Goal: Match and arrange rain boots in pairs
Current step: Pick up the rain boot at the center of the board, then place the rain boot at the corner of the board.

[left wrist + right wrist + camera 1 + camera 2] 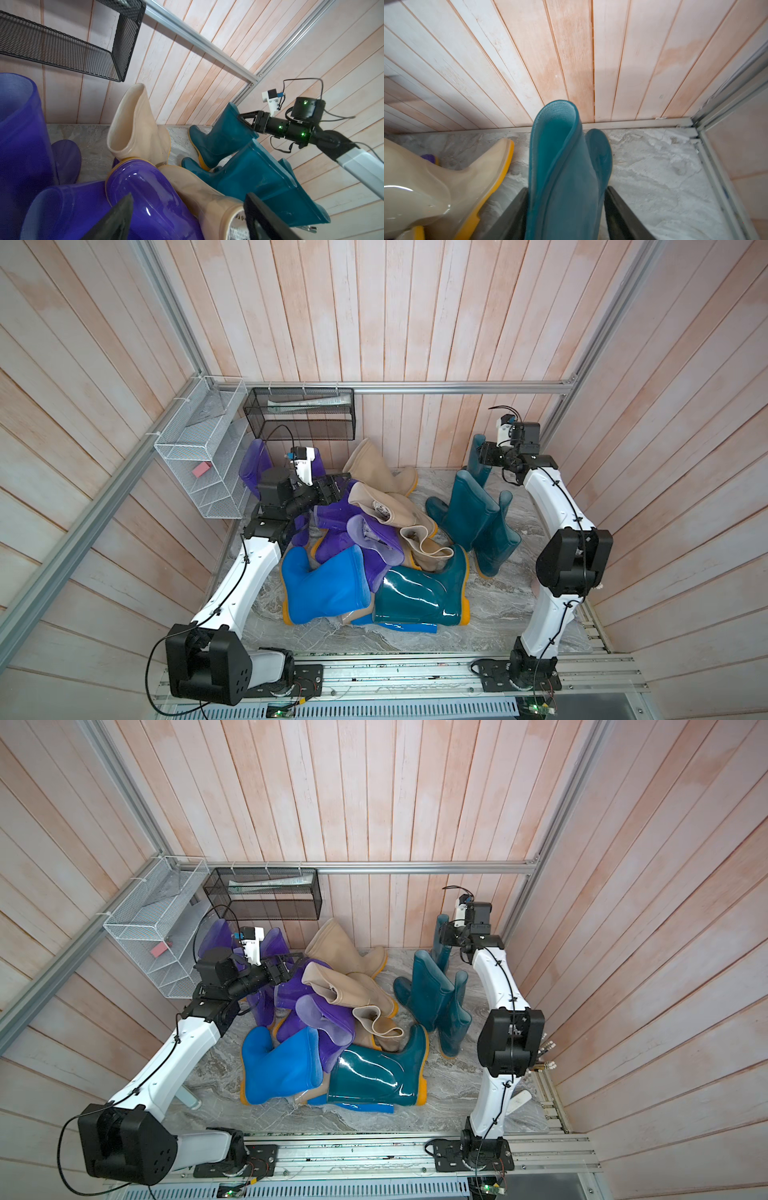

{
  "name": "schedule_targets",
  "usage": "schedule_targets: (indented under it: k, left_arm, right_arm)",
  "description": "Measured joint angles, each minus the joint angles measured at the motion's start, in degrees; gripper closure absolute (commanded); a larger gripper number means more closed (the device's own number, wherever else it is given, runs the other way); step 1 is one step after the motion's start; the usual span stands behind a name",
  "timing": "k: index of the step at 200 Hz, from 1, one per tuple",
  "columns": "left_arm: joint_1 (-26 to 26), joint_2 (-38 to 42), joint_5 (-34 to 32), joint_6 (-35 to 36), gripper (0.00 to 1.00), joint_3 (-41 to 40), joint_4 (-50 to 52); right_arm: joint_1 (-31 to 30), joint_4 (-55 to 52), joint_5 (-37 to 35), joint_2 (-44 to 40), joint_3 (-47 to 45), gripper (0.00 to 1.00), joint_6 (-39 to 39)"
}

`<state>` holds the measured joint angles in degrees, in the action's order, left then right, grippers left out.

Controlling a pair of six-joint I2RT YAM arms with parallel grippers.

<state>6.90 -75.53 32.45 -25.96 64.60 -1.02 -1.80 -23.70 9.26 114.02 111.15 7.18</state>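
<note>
Boot shaft (562, 158) inside right claw (566, 188)

- Soft, even light from above; faint shadows under the boot pile (324, 589).
- White glare streaks the lying teal boot (419, 597) and a purple boot (149, 197).
- Wall planks (374, 323) bow toward the edges in both top views.
- Near my right wrist lens, my fingers (510, 218) and the upright teal boot (560, 176) blur.

Pale plank walls (415, 323), marbled grey floor (519, 605)

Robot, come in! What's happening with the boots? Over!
Left gripper open over the boot pile. Right gripper closing on upright teal boot shaft. Pile tangled, mostly unpaired.
</note>
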Motion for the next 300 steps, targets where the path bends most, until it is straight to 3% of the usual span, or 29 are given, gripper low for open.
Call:
schedule_targets:
  k: [8, 123, 162, 217, 300]
  left_arm:
    - [-0.3, 0.0, 0.2, -0.3, 0.14, 0.0, -0.3]
    - [-2.0, 0.0, 1.0, -1.3, 0.14, -0.2, -1.4]
    - [-2.0, 0.0, 1.7, -1.6, 0.14, -0.8, -1.6]
    - [-2.0, 0.0, 1.7, -1.7, 0.14, -0.8, -1.6]
    - [-2.2, 0.0, 1.9, -1.7, 0.14, -0.8, -1.6]
  right_arm:
    - [0.0, -0.5, -0.2, 1.0, 1.4, 1.0, -0.8]
    - [2.6, -2.0, -4.4, 2.9, 5.5, 1.0, -1.2]
    - [6.3, -2.2, -1.4, 3.0, 6.1, 1.0, -2.5]
    - [9.2, -4.0, 1.3, 7.1, 16.6, 1.0, -6.5]
    - [14.6, -5.9, 3.4, 6.9, 11.6, 1.0, -8.5]
